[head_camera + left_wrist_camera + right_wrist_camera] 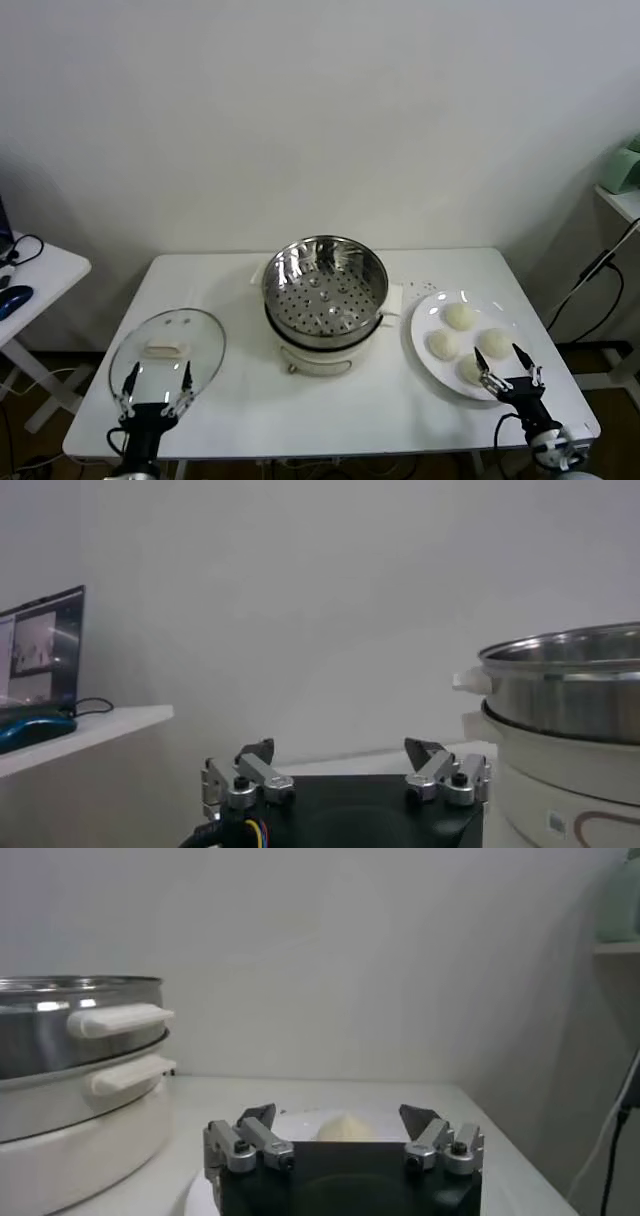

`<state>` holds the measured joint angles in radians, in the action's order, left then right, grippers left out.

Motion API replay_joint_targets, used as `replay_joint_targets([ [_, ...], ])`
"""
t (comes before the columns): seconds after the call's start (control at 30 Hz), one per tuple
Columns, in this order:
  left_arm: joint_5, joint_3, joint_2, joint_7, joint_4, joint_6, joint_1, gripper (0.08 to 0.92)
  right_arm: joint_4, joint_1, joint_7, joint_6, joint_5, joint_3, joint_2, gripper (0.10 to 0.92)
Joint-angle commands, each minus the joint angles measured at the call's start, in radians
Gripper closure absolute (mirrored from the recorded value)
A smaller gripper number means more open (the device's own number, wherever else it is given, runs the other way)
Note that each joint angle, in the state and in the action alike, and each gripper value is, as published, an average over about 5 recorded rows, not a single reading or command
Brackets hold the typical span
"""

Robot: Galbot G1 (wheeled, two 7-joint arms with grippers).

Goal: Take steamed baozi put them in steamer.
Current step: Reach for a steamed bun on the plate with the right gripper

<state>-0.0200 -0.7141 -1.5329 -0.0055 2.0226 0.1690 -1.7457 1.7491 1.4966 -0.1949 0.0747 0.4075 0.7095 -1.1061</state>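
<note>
Several cream-white baozi lie on a white plate at the table's right. The shiny steamer with its perforated bottom stands empty on a white pot base at the table's middle; it also shows in the left wrist view and the right wrist view. My right gripper is open and empty at the plate's near edge, just in front of one baozi. My left gripper is open and empty at the front left, over the near rim of the glass lid.
A glass lid lies flat on the table's left. A side desk with a mouse and cables stands at far left. A shelf with a green object and hanging cables are at far right. The white wall is behind the table.
</note>
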Motion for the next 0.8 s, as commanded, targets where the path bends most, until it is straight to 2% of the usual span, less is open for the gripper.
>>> replay_joint_targets([
  [0.03, -0.022, 0.011, 0.005, -0.018, -0.002, -0.007, -0.001, 0.177, 0.004, -0.065, -0.020, -0.046, -0.052, 0.011, 0.039, 0.203],
  [0.13, -0.060, 0.024, 0.013, -0.038, -0.001, -0.007, -0.002, 0.177, -0.005, -0.155, -0.066, -0.095, -0.059, -0.018, 0.146, 0.203],
  [0.27, -0.085, 0.030, 0.026, -0.045, 0.007, -0.005, -0.004, 0.177, -0.080, -0.308, -0.150, -0.141, -0.065, -0.121, 0.361, 0.203],
  [0.43, -0.084, 0.036, 0.033, -0.043, 0.008, -0.007, -0.004, 0.177, -0.244, -0.524, -0.369, -0.168, -0.136, -0.278, 0.560, 0.203],
  [0.67, -0.071, 0.027, 0.045, -0.039, -0.016, -0.008, 0.022, 0.177, -0.484, -0.950, -0.763, -0.082, -0.255, -0.641, 0.671, 0.203],
  [0.8, -0.065, 0.027, 0.049, -0.037, -0.024, -0.016, 0.038, 0.177, -0.591, -1.255, -0.905, -0.054, -0.323, -0.933, 0.654, 0.203],
])
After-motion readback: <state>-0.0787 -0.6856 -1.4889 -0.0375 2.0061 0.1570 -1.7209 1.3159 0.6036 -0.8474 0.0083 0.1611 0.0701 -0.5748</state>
